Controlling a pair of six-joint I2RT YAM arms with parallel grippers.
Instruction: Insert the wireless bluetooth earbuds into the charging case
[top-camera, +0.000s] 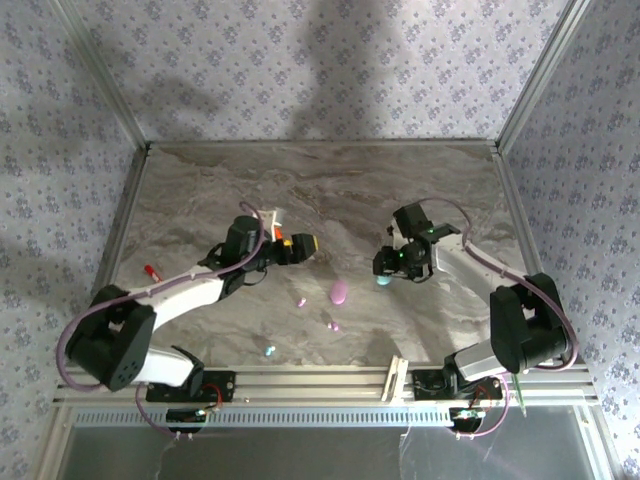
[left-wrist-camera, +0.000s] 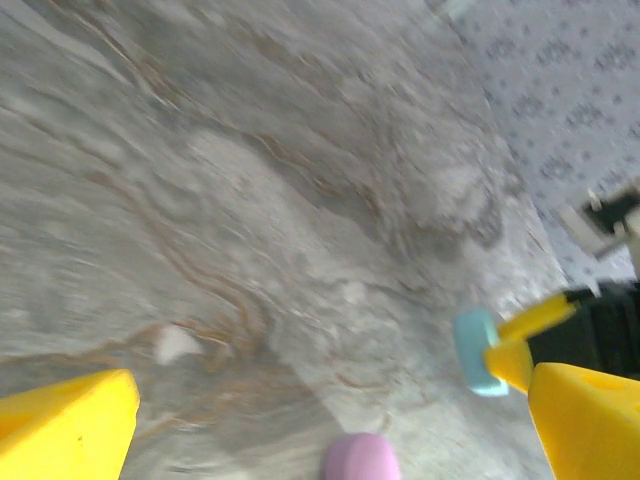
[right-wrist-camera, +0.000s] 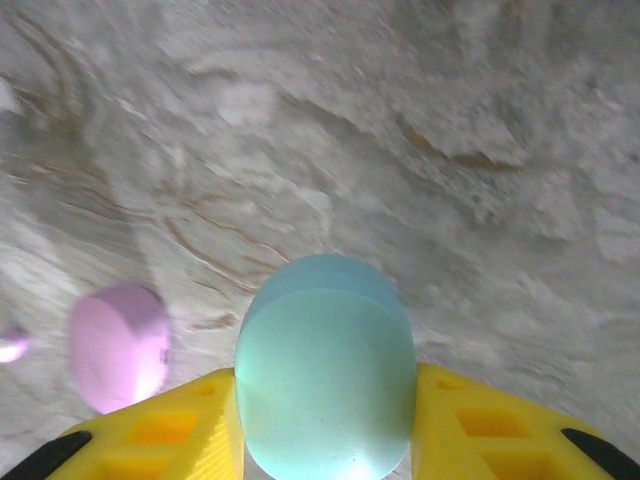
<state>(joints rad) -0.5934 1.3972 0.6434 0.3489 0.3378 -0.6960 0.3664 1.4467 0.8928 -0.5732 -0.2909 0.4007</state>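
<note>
Marble table (top-camera: 300, 180), right hand (top-camera: 385, 268) around case (right-wrist-camera: 325, 370)

An orange stick (top-camera: 151, 270) lies on the marble table (top-camera: 300, 180).

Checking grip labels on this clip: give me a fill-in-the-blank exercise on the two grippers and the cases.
1. The right gripper is shut on the ____ oval plastic case.
2. The left gripper holds its jaws ____.
3. The glossy oval case lying free on the marbled table is ____.
Missing: cyan; open; pink.
</note>
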